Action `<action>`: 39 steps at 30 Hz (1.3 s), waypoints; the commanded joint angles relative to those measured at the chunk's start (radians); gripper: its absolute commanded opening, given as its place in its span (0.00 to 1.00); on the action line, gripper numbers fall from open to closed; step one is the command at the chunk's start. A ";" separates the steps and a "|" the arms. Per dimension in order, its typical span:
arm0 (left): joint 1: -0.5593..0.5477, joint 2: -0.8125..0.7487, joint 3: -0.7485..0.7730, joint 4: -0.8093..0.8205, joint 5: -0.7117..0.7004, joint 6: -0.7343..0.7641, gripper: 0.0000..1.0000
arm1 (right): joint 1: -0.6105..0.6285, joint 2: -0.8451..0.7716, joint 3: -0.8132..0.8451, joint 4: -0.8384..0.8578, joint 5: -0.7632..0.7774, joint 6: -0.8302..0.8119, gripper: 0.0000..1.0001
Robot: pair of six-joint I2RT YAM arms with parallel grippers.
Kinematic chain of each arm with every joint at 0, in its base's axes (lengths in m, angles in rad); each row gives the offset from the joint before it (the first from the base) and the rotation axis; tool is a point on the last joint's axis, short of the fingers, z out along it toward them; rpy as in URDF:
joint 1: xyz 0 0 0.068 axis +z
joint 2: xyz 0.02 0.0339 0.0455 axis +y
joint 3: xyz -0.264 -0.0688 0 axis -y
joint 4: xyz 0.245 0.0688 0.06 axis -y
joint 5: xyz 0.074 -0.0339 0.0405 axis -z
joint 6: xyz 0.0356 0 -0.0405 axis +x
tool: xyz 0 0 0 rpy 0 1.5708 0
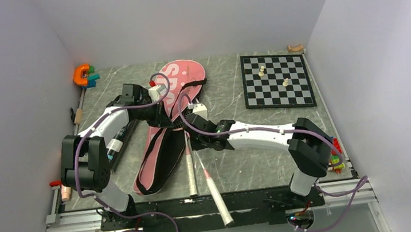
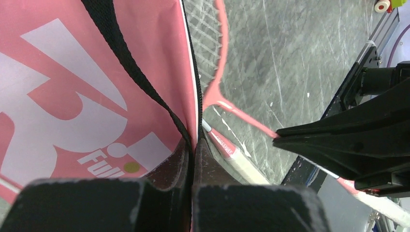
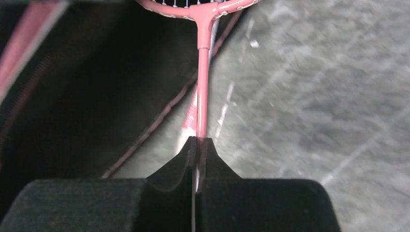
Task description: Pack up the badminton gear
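left gripper we see clamped tight on pink bag edge | right gripper clamped on pink racket shaft | racket head perhaps under the bag flap, view poor

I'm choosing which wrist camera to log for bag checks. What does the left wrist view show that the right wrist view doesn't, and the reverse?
Left wrist only: the white lettering on the long pink fabric racket bag, its black woven strap, and the left end effector shut on the bag's edge.

Right wrist only: a close look along the shaft of the thin pink racket, clamped in the shut right end effector.

Both: that racket's frame, the right end effector itself and the grey marbled table.
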 commanded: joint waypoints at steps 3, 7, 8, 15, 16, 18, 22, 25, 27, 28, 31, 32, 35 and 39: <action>-0.019 -0.042 0.040 -0.015 0.048 0.015 0.00 | -0.020 0.032 -0.003 0.314 -0.096 -0.034 0.00; -0.026 -0.039 0.042 -0.019 0.047 0.016 0.00 | -0.055 0.057 0.012 0.331 -0.060 -0.002 0.00; -0.028 -0.039 0.042 -0.020 0.048 0.014 0.00 | -0.068 0.063 0.017 0.336 -0.048 0.010 0.00; -0.041 -0.039 0.030 -0.022 0.049 0.015 0.00 | -0.131 0.137 0.021 0.449 -0.022 0.059 0.00; -0.042 -0.039 0.030 -0.024 0.049 0.017 0.00 | -0.131 0.146 0.021 0.476 -0.021 0.057 0.00; -0.042 -0.040 0.027 -0.023 0.051 0.018 0.00 | -0.134 0.169 0.037 0.482 -0.013 0.063 0.00; -0.043 -0.040 0.026 -0.032 0.054 0.028 0.00 | -0.142 0.206 0.080 0.459 0.002 0.098 0.00; -0.043 -0.039 0.023 -0.029 0.060 0.029 0.00 | -0.150 0.228 0.110 0.433 0.037 0.130 0.00; -0.044 -0.039 0.021 -0.025 0.064 0.027 0.00 | -0.159 0.247 0.135 0.416 0.047 0.148 0.00; -0.044 -0.039 0.021 -0.023 0.066 0.026 0.00 | -0.164 0.256 0.151 0.411 0.042 0.157 0.00; -0.044 -0.038 0.022 -0.029 0.071 0.035 0.00 | -0.171 0.262 0.164 0.424 0.007 0.167 0.00; -0.043 -0.039 0.021 -0.032 0.069 0.039 0.00 | -0.172 0.255 0.149 0.447 -0.013 0.157 0.00; -0.042 -0.044 0.017 -0.035 0.077 0.042 0.00 | -0.176 0.189 0.040 0.588 -0.097 0.133 0.13; -0.042 -0.049 0.019 -0.030 0.094 0.034 0.00 | -0.207 0.122 -0.099 0.830 -0.280 0.130 0.39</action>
